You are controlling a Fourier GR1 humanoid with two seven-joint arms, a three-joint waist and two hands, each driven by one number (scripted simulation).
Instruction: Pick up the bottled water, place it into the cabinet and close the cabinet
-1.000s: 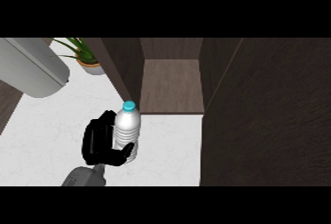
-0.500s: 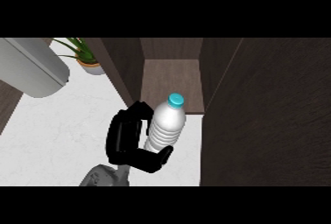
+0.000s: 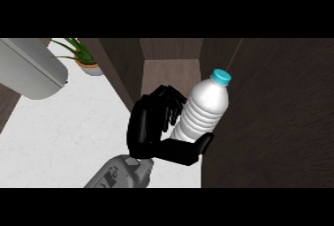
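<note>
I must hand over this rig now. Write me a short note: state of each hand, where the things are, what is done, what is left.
Hands: one hand shows, fingers and thumb curled round the bottled water; the view does not settle which hand it is. No other hand in view.
Things: bottle upright, blue cap up, lifted in front of the open cabinet.
Done: bottle picked up.
Left: set it inside the cabinet, release, close the cabinet.

Head view. A hand (image 3: 151, 130), fingers and thumb curled round a bottled water (image 3: 202, 110) with a blue cap (image 3: 221, 76), holds it upright before the open cabinet (image 3: 171, 73). Dark cabinet door (image 3: 274, 119) at right; potted plant (image 3: 81, 55) and grey appliance (image 3: 29, 66) on the white counter (image 3: 58, 132), far left.
</note>
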